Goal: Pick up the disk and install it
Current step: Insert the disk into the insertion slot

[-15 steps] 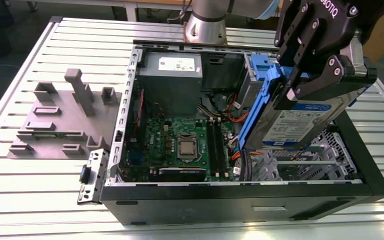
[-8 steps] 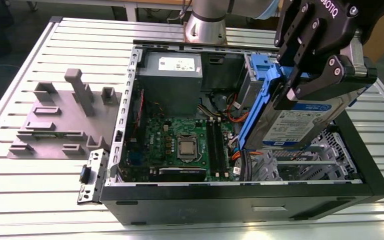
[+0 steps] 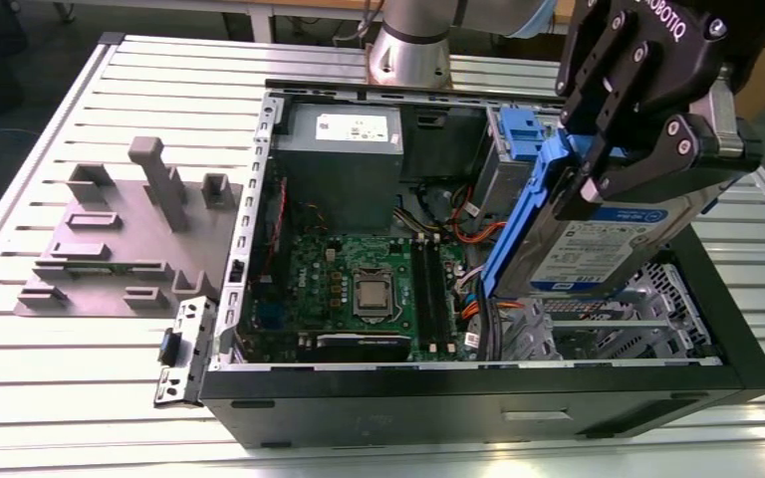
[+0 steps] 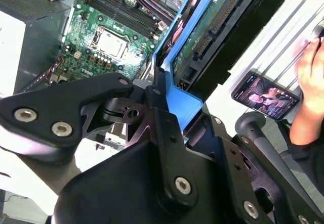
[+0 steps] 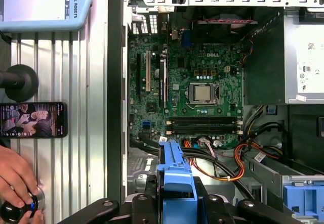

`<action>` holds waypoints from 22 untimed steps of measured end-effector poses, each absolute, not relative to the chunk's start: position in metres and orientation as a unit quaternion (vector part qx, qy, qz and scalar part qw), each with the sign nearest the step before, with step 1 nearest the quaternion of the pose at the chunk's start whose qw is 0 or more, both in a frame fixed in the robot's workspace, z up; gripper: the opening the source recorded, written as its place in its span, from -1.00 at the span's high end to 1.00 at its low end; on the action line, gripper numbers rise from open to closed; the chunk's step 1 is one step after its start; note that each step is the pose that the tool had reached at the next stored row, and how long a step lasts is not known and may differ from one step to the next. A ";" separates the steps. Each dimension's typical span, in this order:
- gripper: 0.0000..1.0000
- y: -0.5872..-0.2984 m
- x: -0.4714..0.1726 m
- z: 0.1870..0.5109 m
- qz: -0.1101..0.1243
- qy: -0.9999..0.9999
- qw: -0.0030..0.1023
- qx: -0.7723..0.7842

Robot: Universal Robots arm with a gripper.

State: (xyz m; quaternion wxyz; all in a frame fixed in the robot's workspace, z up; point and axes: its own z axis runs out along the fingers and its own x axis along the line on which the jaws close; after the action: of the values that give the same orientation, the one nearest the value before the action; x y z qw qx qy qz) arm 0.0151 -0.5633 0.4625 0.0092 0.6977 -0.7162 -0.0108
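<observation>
Over the open computer case (image 3: 735,344) on the desk (image 3: 77,358), the tool (image 3: 622,149) is clenched on the disk (image 3: 596,244), held tilted above the metal drive cage (image 3: 609,324). Best to level it, align the blue carrier frame (image 5: 174,171), and keep clear of the orange cables (image 5: 212,169) beside the cage.

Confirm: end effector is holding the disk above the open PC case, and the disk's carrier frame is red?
Not quite. The carrier frame is blue, not red, as the exterior view shows. The rest holds: the end effector is shut on the disk, held tilted over the open PC case.
</observation>
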 end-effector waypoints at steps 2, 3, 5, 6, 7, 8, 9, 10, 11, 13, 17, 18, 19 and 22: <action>0.27 -0.563 0.015 0.461 -0.011 -0.716 0.009 0.698; 0.27 -0.564 0.015 0.460 -0.011 -0.716 0.009 0.698; 0.27 -0.564 0.015 0.460 -0.011 -0.716 0.009 0.698; 0.27 -0.564 0.015 0.460 -0.011 -0.716 0.009 0.698; 0.27 -0.564 0.015 0.460 -0.011 -0.716 0.009 0.698; 0.27 -0.564 0.015 0.459 -0.011 -0.716 0.009 0.698; 0.27 -0.564 0.015 0.459 -0.011 -0.716 0.009 0.698; 0.27 -0.564 0.015 0.459 -0.011 -0.716 0.009 0.698; 0.27 -0.564 0.015 0.459 -0.011 -0.716 0.009 0.698; 0.27 -0.564 0.015 0.459 -0.011 -0.716 0.009 0.698; 0.27 -0.564 0.026 0.459 -0.011 -0.716 0.009 0.698; 0.27 -0.564 0.030 0.459 -0.011 -0.716 0.010 0.698; 0.27 -0.565 0.032 0.459 -0.011 -0.716 0.010 0.698; 0.27 -0.568 0.036 0.458 -0.012 -0.716 0.010 0.698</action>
State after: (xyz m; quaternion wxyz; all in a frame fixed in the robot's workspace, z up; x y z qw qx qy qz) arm 0.0355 -0.5677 0.4579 0.0096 0.6977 -0.7162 -0.0115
